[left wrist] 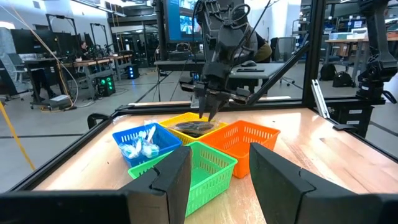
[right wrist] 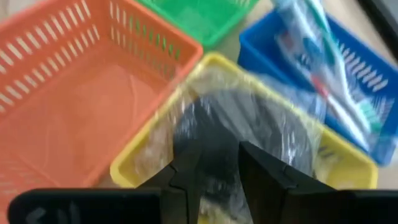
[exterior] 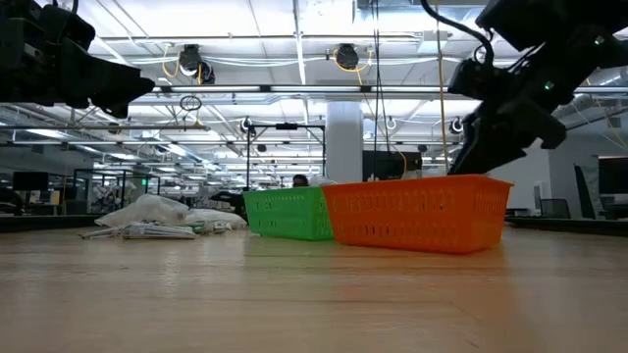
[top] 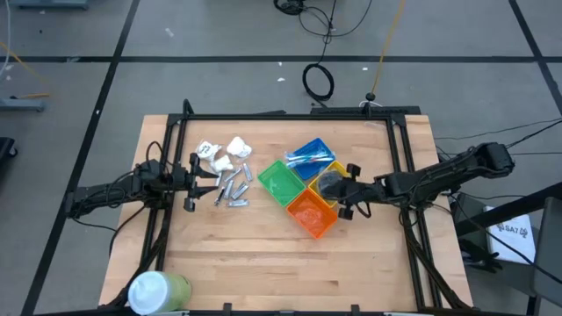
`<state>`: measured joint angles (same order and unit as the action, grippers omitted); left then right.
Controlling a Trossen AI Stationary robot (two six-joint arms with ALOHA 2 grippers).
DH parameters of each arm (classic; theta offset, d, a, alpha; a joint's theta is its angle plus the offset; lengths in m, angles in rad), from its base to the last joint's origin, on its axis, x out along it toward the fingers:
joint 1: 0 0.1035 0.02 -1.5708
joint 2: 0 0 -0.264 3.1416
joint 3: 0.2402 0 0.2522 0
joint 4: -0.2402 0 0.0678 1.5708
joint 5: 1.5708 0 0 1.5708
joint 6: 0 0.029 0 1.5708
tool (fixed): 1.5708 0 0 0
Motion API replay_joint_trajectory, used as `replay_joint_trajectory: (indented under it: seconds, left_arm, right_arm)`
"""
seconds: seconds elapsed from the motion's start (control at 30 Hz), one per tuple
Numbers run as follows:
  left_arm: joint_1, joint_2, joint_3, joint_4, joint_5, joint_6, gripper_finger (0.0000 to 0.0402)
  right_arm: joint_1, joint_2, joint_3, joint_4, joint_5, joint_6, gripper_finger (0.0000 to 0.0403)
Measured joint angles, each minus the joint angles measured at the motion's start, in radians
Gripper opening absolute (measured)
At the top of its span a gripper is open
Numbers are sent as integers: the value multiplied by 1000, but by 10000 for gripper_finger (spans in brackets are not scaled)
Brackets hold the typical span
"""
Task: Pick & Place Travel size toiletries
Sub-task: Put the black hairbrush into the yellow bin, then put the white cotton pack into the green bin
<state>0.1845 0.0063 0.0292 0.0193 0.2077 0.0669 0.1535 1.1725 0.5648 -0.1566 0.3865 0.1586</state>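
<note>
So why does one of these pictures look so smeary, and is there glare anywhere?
Right wrist view: blurred throughout, the yellow bin and blue bin soft-edged, with the clear wrap in the yellow bin catching light. Low view: ceiling lamps glare bright, leaving both arms as dark shapes; the near tabletop is out of focus. High view: even light, sharp. Left wrist view: sharp beyond its own blurry fingers.

Four bins (top: 283, 179) right of centre, packets (top: 235, 147) and metal pieces (top: 230, 186) just left.

Light wooden worktop (top: 263, 254): four oblong plastic bins clustered right of centre, blue (top: 310, 152), yellow (top: 337, 168), green (top: 279, 181), orange (top: 312, 213). White lumpy packets (top: 224, 154) and short silver metal pieces (top: 232, 187) left of centre. Green-and-white cylinder (top: 158, 290) at near left corner.
</note>
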Motion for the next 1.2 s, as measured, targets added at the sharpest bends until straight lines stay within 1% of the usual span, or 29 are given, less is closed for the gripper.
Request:
replay_joint_trajectory:
  seconds: [0.13,0.23,0.3,0.4,0.47,0.6,0.73,0.77,0.8,0.87,0.97,1.13,1.2]
  left_arm:
    - [0,0,0,0,0,0,159]
    - [0,0,0,0,0,0,159]
    - [0,0,0,0,0,0,159]
    - [0,0,0,0,0,0,159]
    - [0,0,0,0,0,0,159]
    - [0,0,0,0,0,0,159]
    - [0,0,0,0,0,0,159]
    - [0,0,0,0,0,0,159]
    - [0,0,0,0,0,0,159]
    - [0,0,0,0,0,0,159]
    - [0,0,0,0,0,0,159]
    - [0,0,0,0,0,0,159]
    - [0,0,0,0,0,1,159]
  right_arm:
    - [0,-20,0,34,3,-49,91]
    - [0,-58,0,31,3,-48,91]
    - [3,-108,0,33,2,-33,91]
    - [23,-220,0,34,-10,23,91]
    - [34,-305,0,34,-57,70,91]
    - [46,-458,1,30,-198,143,91]
    - [47,-578,1,-95,-409,148,91]
    - [47,-604,1,-113,-443,148,91]
    - [47,-627,1,-129,-462,154,91]
    - [50,-673,1,-136,-467,167,91]
    - [65,-716,1,-118,-464,111,91]
    - [90,-761,-1,-101,-466,-61,91]
    - [106,-787,-26,-43,-497,-106,91]
